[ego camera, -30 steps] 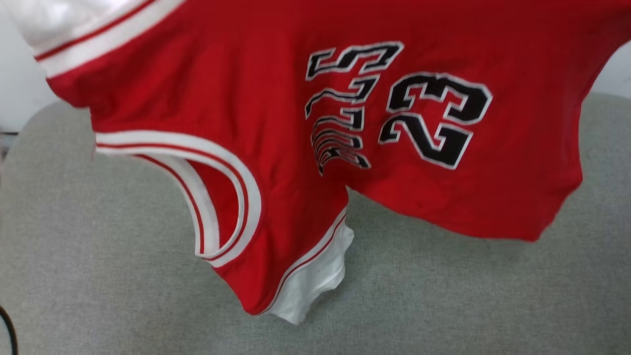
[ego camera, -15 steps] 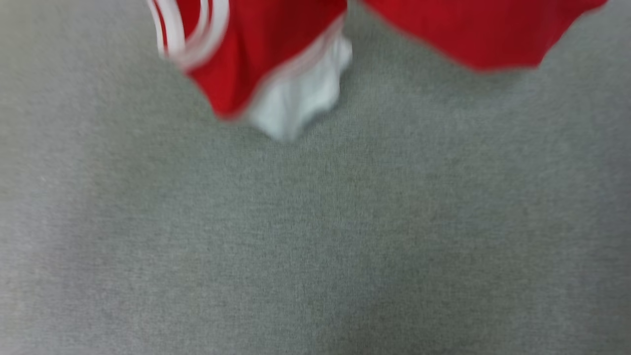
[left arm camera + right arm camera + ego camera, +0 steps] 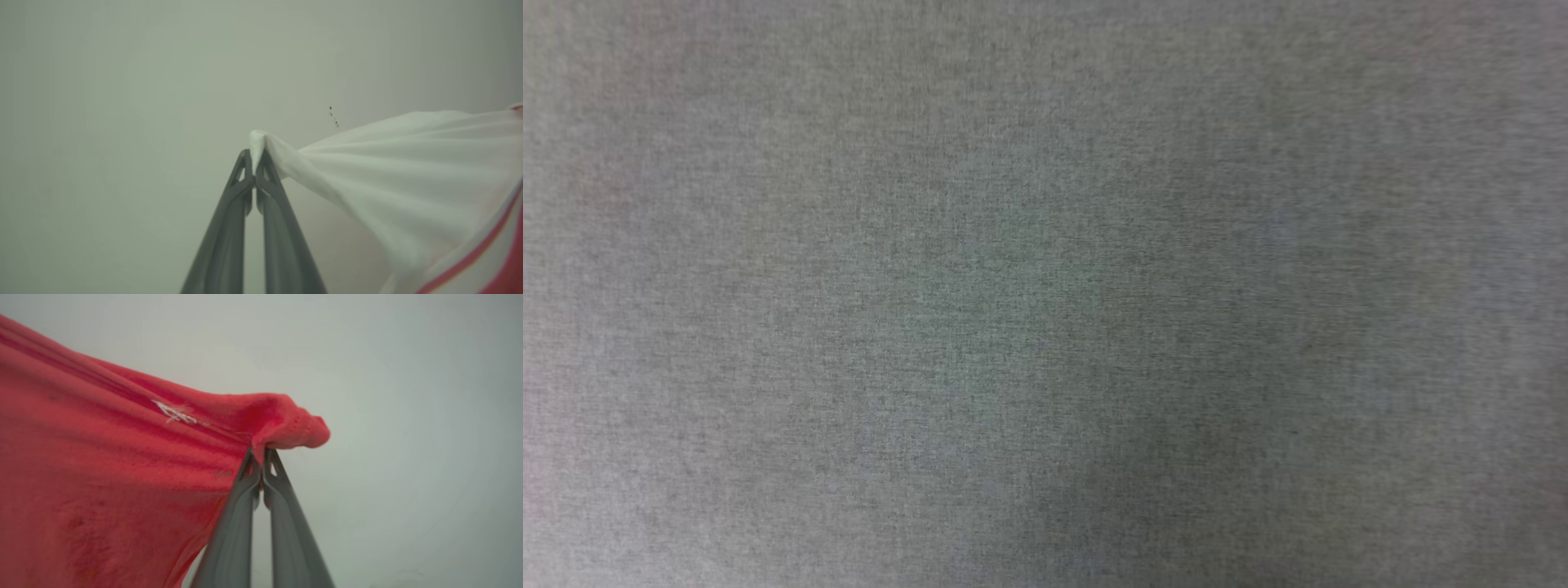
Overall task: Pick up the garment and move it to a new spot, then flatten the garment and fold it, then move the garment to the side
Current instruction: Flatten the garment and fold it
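In the left wrist view my left gripper [image 3: 255, 163] is shut on the tip of the garment's white sleeve [image 3: 392, 171], which stretches away to the right toward its red-white striped trim [image 3: 482, 253]. In the right wrist view my right gripper [image 3: 260, 461] is shut on a bunched corner of the garment's red cloth [image 3: 122, 465], which spreads taut to the left. Both pinched corners hang in the air against a pale plain wall.
The head view looks at a grey fabric-covered surface [image 3: 1045, 294]. A pale wall [image 3: 122, 102] lies behind both grippers, with a few small dark specks [image 3: 333, 116] on it.
The head view has swung downward: the red garment slid up and out of its top edge, leaving grey surface. That is the camera moving.
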You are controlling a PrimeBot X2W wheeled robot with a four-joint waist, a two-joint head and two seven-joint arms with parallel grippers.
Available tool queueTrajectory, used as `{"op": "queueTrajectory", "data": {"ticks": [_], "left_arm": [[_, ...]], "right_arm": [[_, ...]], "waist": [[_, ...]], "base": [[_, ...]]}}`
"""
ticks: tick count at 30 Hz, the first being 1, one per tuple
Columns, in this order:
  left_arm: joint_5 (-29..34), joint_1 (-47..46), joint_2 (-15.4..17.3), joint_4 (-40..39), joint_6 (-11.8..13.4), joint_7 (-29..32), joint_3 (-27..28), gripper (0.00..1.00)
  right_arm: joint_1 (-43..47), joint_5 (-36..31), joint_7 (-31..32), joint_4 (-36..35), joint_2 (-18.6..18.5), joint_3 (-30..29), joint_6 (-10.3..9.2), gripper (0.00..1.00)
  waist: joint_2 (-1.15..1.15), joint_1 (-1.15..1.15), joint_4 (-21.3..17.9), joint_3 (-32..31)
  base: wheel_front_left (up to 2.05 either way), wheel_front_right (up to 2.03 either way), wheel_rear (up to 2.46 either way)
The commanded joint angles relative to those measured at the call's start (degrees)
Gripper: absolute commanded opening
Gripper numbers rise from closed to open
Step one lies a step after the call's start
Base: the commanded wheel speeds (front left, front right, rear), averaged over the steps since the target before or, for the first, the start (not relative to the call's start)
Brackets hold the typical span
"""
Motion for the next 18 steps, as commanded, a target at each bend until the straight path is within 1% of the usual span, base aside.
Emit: {"op": "queueTrajectory", "data": {"ticks": [1,4,7,9,11,12,18], "left_arm": [[0.0,-1.2,0.5,2.9,1.4,-1.4,1.0,0.0],[-0.2,-0.9,-2.0,7.0,0.5,-4.0,0.5,0.0],[-0.9,2.6,-5.2,9.3,-0.7,-5.0,0.2,0.0],[-1.0,4.9,-6.8,9.7,-1.3,-5.3,0.3,0.0],[-0.6,7.7,-8.3,8.0,-1.9,-5.4,0.7,0.0],[-0.6,7.7,-8.3,8.0,-1.9,-5.4,0.7,0.0],[0.7,21.8,-13.1,2.1,-3.7,-5.4,2.7,0.0]], "right_arm": [[-0.1,-1.7,-1.8,2.9,-0.9,-1.8,-0.81,0.0],[-0.1,-4.3,-6.5,7.0,0.6,-1.2,-0.8,0.0],[1.8,-5.8,-10.4,10.9,1.4,-0.5,-0.78,0.0],[3.2,-6.5,-12.6,13.1,1.8,-0.3,-0.72,0.0],[4.7,-7.0,-14.9,15.0,1.8,-0.2,-0.7,0.0],[4.7,-7.0,-14.9,15.0,1.8,-0.2,-0.7,0.0],[12.1,-7.0,-21.0,19.3,1.5,0.2,-0.51,0.0]], "waist": [[0.0,-0.02,1.0,1.6],[0.0,-0.02,1.5,2.2],[0.0,-0.02,2.1,2.3],[0.0,-0.02,2.4,2.1],[0.0,-0.02,2.7,1.7],[0.0,-0.02,2.7,1.7],[0.0,-0.02,3.1,-1.6]], "base": [[0.0,0.0,0.0],[0.0,0.0,0.0],[0.0,0.0,0.0],[0.0,0.0,0.0],[0.0,0.0,0.0],[0.0,0.0,0.0],[0.0,0.0,0.0]]}}
